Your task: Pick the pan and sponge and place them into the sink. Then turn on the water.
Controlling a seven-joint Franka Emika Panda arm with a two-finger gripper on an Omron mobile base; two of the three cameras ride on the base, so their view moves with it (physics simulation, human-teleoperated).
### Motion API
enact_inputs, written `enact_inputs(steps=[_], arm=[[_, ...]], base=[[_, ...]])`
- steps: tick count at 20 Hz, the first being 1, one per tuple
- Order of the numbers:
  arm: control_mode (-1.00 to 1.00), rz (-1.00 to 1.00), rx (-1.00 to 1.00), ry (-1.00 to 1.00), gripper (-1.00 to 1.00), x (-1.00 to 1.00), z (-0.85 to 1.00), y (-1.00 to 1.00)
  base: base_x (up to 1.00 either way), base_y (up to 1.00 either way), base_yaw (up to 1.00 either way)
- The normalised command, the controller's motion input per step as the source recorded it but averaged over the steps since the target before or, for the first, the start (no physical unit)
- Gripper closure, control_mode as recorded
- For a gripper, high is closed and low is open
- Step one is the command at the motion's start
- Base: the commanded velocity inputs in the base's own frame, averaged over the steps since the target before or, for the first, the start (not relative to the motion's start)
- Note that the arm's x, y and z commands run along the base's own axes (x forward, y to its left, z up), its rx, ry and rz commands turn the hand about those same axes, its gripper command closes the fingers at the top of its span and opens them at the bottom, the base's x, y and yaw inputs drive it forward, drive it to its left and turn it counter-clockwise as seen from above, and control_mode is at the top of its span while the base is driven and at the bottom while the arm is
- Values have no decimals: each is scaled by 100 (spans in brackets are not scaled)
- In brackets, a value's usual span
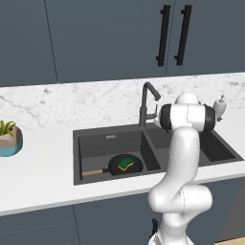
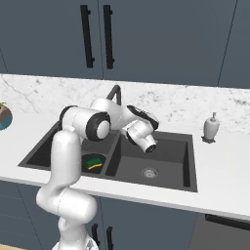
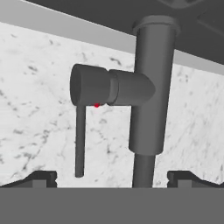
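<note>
Faucet (image 3: 148,87), rigid dark metal at the sink's (image 1: 86,139) back rim, thin stiff side lever (image 3: 80,140) best pushed near its free end; hand (image 3: 111,177) spread before it; pan (image 1: 125,165), sponge (image 1: 126,163) inside, already in left basin.

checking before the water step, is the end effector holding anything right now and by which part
Nothing is held. The end effector is open, its tips either side of the faucet stem, apart from it. The pan and sponge lie in the sink.

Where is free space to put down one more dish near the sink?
Bare counter lies between the plant pot and the sink. The right basin holds nothing. The left basin is crowded: pan with sponge.
</note>
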Motion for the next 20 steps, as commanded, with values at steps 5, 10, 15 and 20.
enact_inputs(steps=[5, 10, 15, 20], arm=[[-100, -4, 3, 0, -100, 40, -10, 0], [-100, -3, 4, 0, -100, 36, -15, 0], [-100, -3, 5, 0, -100, 30, -17, 0], [-100, -3, 4, 0, -100, 31, -10, 0]], base=[[0, 0, 0], [0, 0, 0], [0, 0, 0], [0, 0, 0]])
